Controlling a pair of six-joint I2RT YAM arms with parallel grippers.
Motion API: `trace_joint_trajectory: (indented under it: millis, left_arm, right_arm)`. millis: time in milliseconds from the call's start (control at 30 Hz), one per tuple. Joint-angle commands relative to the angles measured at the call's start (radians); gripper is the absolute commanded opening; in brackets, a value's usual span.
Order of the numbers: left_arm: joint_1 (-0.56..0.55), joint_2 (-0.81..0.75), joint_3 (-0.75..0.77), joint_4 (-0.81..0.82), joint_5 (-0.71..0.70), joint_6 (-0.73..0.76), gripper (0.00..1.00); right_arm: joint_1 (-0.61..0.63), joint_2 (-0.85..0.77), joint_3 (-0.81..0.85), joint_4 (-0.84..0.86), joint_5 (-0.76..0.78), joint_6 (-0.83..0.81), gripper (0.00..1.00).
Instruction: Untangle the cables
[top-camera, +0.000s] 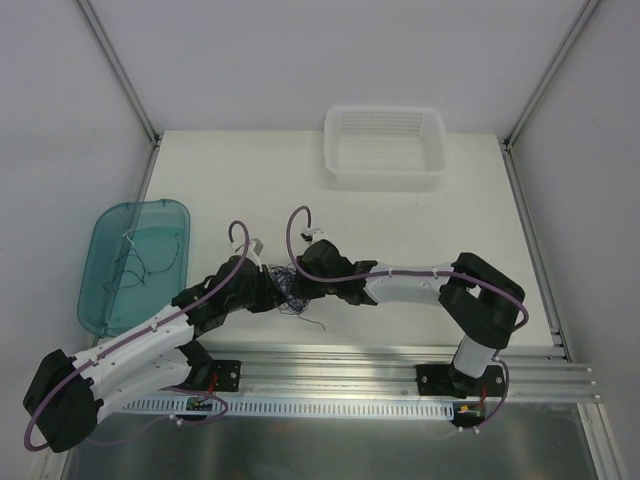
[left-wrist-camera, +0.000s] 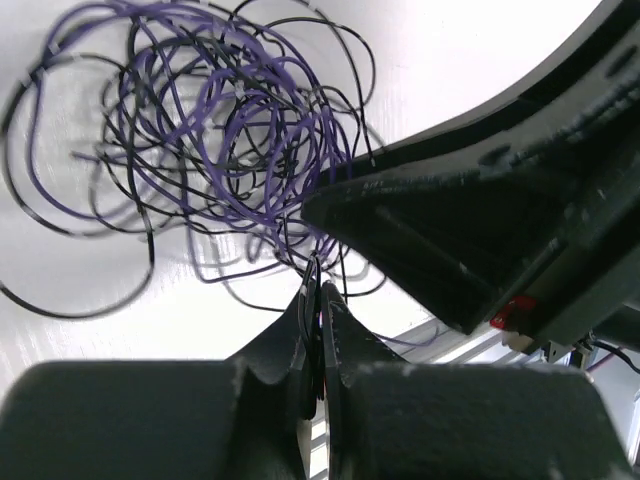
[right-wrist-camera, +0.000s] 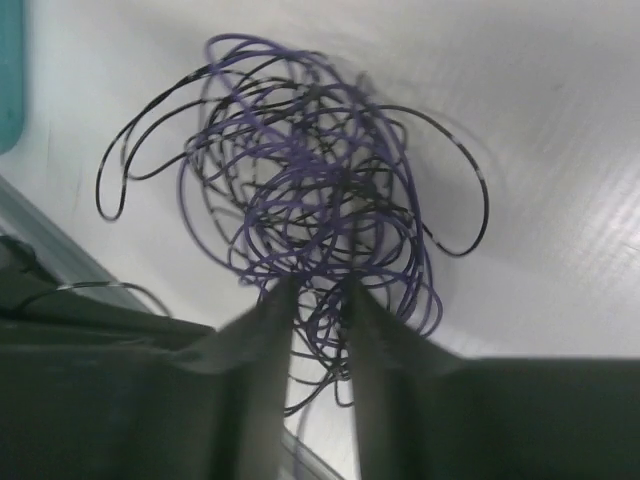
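Okay, cables clump just ahead of both sets of tips; left gripper pinched tight on a few strands at its tip, right gripper part open with strands in the gap. I judge them feather-light, springy, snaggy, so I'd take one outer loop beside the right tips, not the core.

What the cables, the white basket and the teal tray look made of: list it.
The cables: likely thin plastic-coated wire, glossy purple and black, holding springy loops. The basket: probably moulded plastic, matte white, with fine grid perforations. The tray: apparently translucent teal plastic, judging by its see-through, shiny walls.
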Motion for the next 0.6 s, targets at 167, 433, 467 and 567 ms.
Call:
trace_joint_trajectory:
  millis: [167, 433, 467, 567]
  left_arm:
    - [-0.007, -0.086, 0.055, -0.146, -0.145, 0.016, 0.0]
    - [-0.001, -0.095, 0.151, -0.313, -0.332, 0.03, 0.0]
    - [0.005, -0.098, 0.17, -0.341, -0.346, 0.035, 0.0]
    - [0.045, -0.103, 0.194, -0.368, -0.383, 0.054, 0.0]
  right_arm:
    - [-0.073, -0.235, -0.053, -0.305, 0.255, -0.087, 0.01]
    - [-0.277, -0.621, -0.184, -0.572, 0.416, -0.165, 0.01]
    - [-0.298, -0.696, -0.185, -0.612, 0.43, -0.194, 0.01]
    - [-0.378, -0.806, -0.164, -0.686, 0.444, -0.237, 0.01]
